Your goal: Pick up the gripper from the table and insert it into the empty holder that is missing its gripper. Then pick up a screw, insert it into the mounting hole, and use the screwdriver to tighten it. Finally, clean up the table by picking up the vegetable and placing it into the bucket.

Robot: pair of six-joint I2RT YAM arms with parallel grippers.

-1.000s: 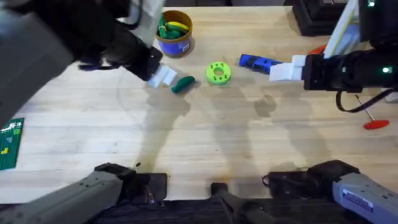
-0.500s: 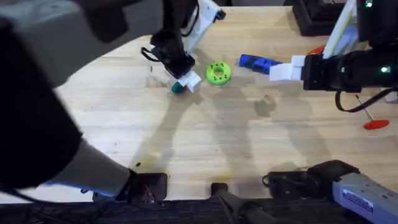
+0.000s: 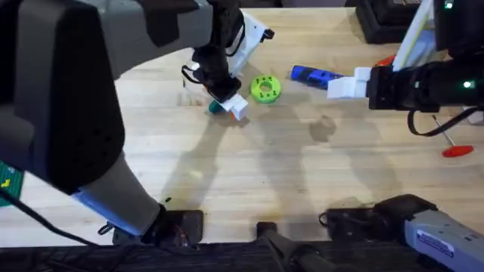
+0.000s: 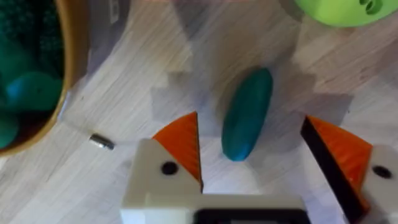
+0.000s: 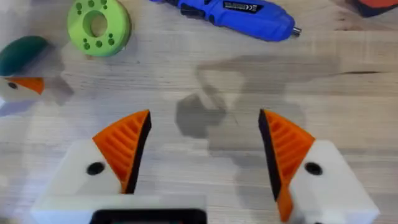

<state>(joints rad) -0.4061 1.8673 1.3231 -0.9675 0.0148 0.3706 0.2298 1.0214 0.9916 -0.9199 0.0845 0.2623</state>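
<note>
The left gripper (image 4: 252, 162) is hovering low over the vegetable (image 4: 247, 114), its orange-padded fingers (image 4: 183, 146) spread wide, one on each side of the green oval and not touching it. The vegetable is lying flat on the counter (image 3: 249, 174), in the far middle of the scene, just left of the lime-green disc (image 3: 265, 88) and close to the bucket (image 4: 46, 74), whose tan rim is showing beside it in the left wrist view. A small screw (image 4: 101, 142) is lying between bucket and vegetable.

The vegetable is looking smooth, hard and light, so it is likely to be slippery and could roll or squirt out if pinched near a rounded end. The safest hold is probably across its short width at the thickest middle part, with both pads squared to its sides.

The right gripper (image 5: 202, 155) is waiting farther right with its fingers wide apart and holding nothing, the blue screwdriver (image 5: 233, 14) lying on the counter just beyond it.
</note>
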